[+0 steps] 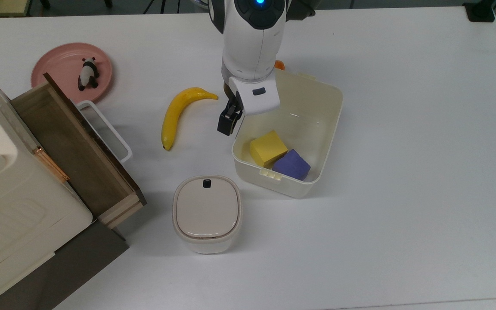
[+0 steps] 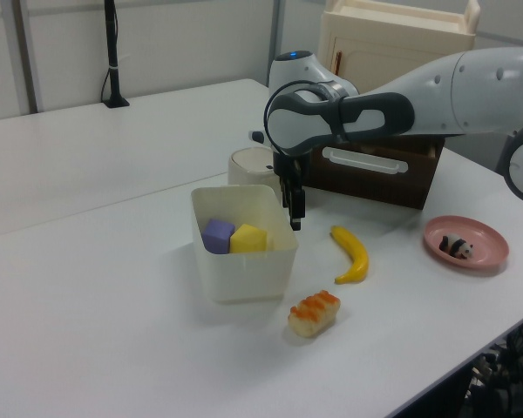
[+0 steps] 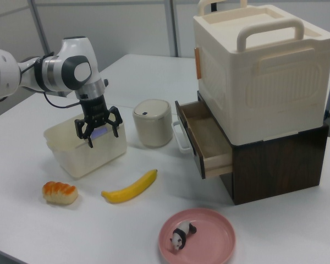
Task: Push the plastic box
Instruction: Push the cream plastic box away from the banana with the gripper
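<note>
The plastic box [image 1: 333,122] is a cream lidless tub at the table's middle, holding a yellow cube [image 1: 267,148] and a purple cube [image 1: 291,164]. My gripper [image 1: 227,122] hangs low at the box's long wall on the top view's left, right against its rim. From the right view the gripper [image 3: 103,136] is open, its black fingers spread in front of the box [image 3: 80,159]. Seen from the left view, the gripper [image 2: 294,211] stands at the box's [image 2: 244,272] far right corner.
A banana [image 1: 178,114] lies just left of the gripper in the top view. A lidded beige bin [image 1: 207,213] stands nearer the front. A cabinet with an open drawer [image 1: 73,146] and a pink plate [image 1: 60,64] with a panda figure are at the left. An orange bread toy [image 2: 314,313] lies beside the box.
</note>
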{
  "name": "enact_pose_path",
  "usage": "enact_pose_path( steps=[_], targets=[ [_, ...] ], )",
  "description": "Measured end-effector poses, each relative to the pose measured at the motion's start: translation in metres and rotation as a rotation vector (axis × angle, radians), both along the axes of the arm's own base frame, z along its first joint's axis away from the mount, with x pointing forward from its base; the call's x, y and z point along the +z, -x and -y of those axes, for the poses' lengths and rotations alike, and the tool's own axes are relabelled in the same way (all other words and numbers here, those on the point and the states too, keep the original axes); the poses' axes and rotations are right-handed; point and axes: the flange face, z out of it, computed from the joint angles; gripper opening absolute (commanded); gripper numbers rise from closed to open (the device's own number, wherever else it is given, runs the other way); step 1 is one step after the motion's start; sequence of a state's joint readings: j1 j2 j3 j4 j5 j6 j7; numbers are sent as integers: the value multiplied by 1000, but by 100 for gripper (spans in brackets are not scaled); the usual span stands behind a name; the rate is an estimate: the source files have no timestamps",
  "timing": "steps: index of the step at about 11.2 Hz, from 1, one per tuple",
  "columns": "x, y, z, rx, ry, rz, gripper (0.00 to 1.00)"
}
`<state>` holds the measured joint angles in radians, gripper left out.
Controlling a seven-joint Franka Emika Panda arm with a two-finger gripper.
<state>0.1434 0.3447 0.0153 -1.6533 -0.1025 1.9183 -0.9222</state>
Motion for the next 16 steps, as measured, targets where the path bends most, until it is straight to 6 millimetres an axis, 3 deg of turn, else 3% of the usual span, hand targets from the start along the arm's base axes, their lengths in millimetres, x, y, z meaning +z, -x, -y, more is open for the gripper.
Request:
enact_pose_path(
  steps=[5, 11, 16],
  targets=[
    [2, -6, -4, 9, -11, 53, 100],
    [-7, -12, -41, 69, -39, 121, 100],
    [6, -14, -65, 83, -90, 162, 100]
  ],
)
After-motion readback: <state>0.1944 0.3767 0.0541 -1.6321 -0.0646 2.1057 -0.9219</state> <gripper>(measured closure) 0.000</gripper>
